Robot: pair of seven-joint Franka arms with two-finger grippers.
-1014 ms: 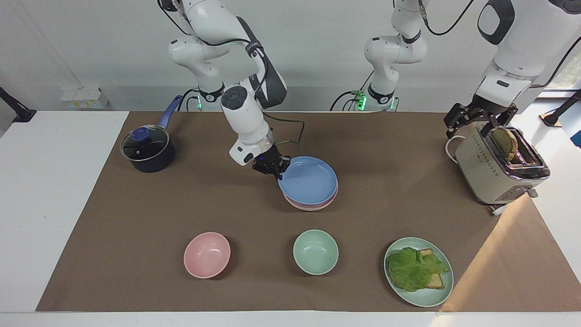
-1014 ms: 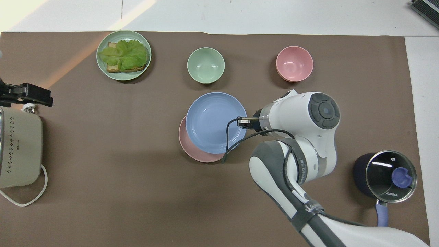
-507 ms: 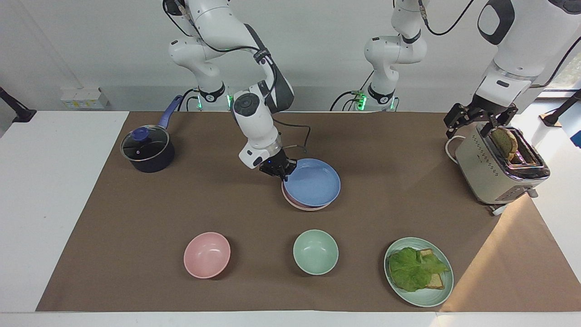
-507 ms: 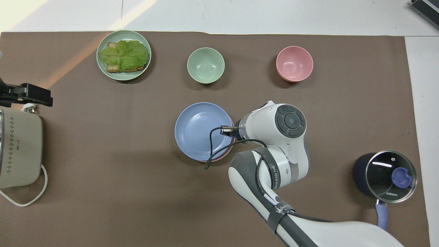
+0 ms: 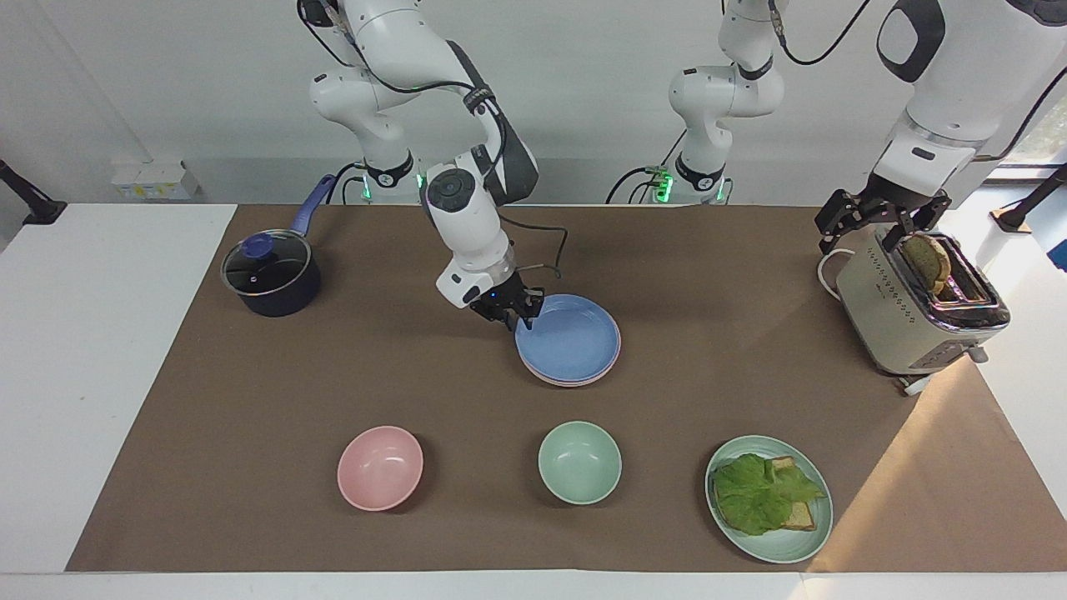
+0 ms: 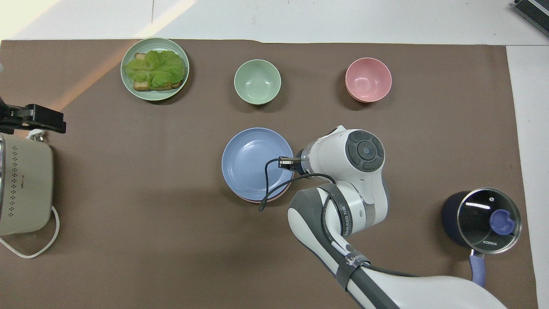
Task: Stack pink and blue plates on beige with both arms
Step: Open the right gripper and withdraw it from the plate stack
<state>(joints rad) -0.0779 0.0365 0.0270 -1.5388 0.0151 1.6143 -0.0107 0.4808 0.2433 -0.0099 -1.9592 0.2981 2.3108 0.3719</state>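
Observation:
In the middle of the table the blue plate (image 5: 575, 342) (image 6: 251, 165) lies flat on the pink plate (image 5: 575, 382) (image 6: 257, 200), of which only a thin rim shows. I cannot make out the beige plate; it would be hidden under the stack. My right gripper (image 5: 518, 315) is at the blue plate's rim, on the edge nearer the robots toward the right arm's end, open, its jaws apart. In the overhead view its own wrist hides it. My left gripper (image 5: 884, 225) (image 6: 36, 118) waits open over the toaster, holding nothing.
A beige toaster (image 5: 909, 317) with a slice of toast in it stands at the left arm's end. A lidded dark pot (image 5: 271, 275) sits at the right arm's end. Farther from the robots are a pink bowl (image 5: 380, 467), a green bowl (image 5: 579, 462) and a green plate (image 5: 783, 550) with a lettuce sandwich.
The right arm swung the tilted blue plate over the pink one and lowered it flat onto the stack. Its jaws have parted at the rim. The left arm has not moved.

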